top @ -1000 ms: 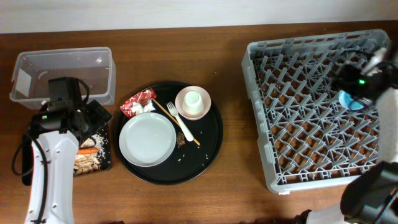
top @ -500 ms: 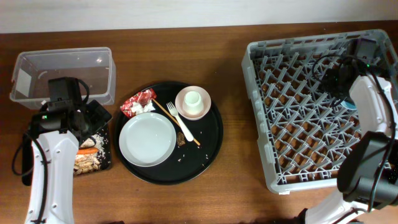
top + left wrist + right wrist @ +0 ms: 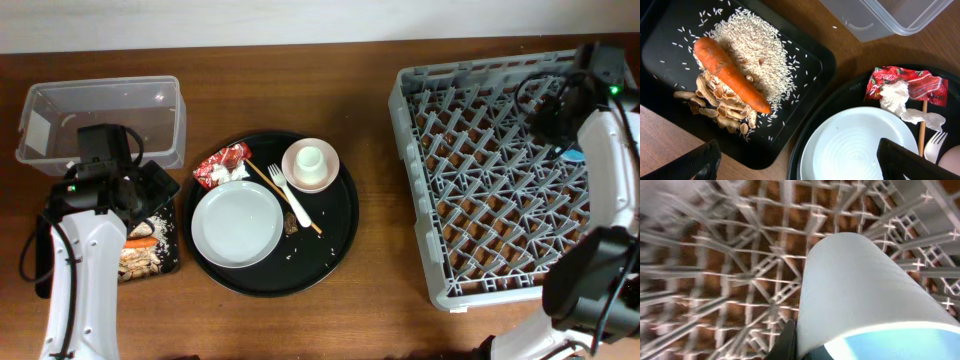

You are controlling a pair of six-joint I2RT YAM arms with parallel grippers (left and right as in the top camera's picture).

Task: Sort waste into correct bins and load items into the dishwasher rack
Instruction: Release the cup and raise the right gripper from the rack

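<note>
Right tool (image 3: 565, 140) clenched on light blue cup (image 3: 860, 295) rim, over rack (image 3: 425, 210) at 3 o'clock, left tool (image 3: 800, 162) released, white label (image 3: 30, 130) on clear tub (image 3: 150, 88) unreadable.

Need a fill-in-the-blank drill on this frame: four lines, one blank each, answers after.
1. The carrot lies on white ___ in the flat black tray.
2. The white cup stands inside the pinkish ___.
3. The light blue cup is inside the grey dishwasher ___.
4. The left gripper is ___.
Missing words: rice; bowl; rack; open.
</note>
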